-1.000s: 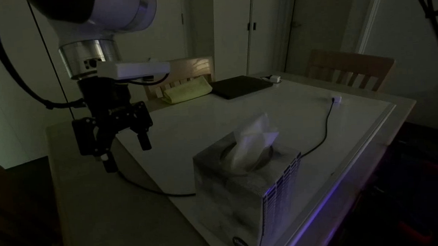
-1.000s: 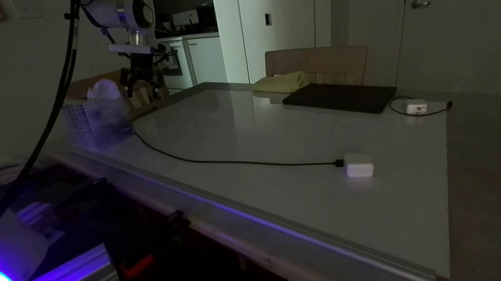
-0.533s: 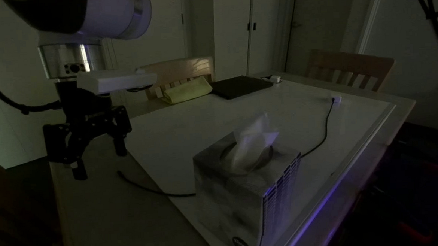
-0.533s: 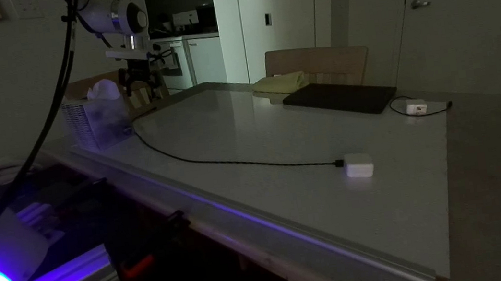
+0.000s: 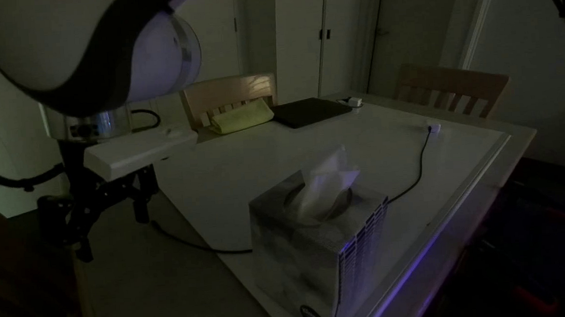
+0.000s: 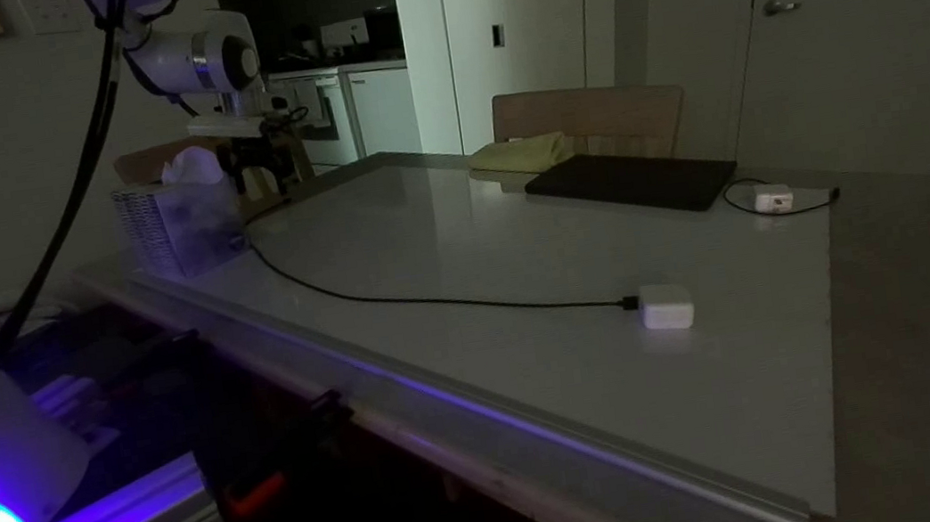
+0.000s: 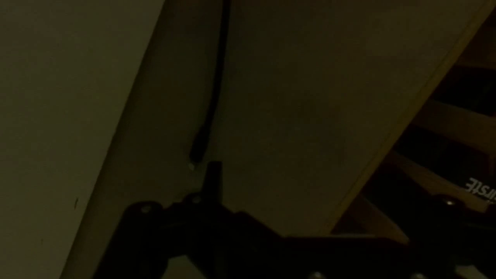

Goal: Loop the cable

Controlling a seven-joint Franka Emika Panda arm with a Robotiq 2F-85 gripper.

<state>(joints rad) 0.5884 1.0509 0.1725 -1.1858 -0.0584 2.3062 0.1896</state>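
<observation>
The black cable (image 5: 183,241) lies along the table in both exterior views (image 6: 435,303). One end is plugged into a small white block (image 6: 666,307); the middle passes behind the tissue box (image 5: 292,259) in an exterior view. Its free end lies on the bare table beyond the white board. In the wrist view the cable (image 7: 219,69) ends in a small metal tip, just left of one finger. My gripper (image 5: 113,235) is open and empty, above the table near its edge, beside the free end and not touching it. The second finger is hard to make out in the dark wrist view.
The tissue box (image 6: 200,228) stands near the cable's free end. A yellow cloth (image 5: 241,117), a flat dark pad (image 5: 311,111) and another white block with a short cord (image 6: 773,199) lie farther back. Chairs (image 5: 452,84) stand at the table's edges. The scene is dim.
My gripper has moved down and to the left in an exterior view, past the cable's free end towards the table edge. It has stayed open. The cable has not moved.
</observation>
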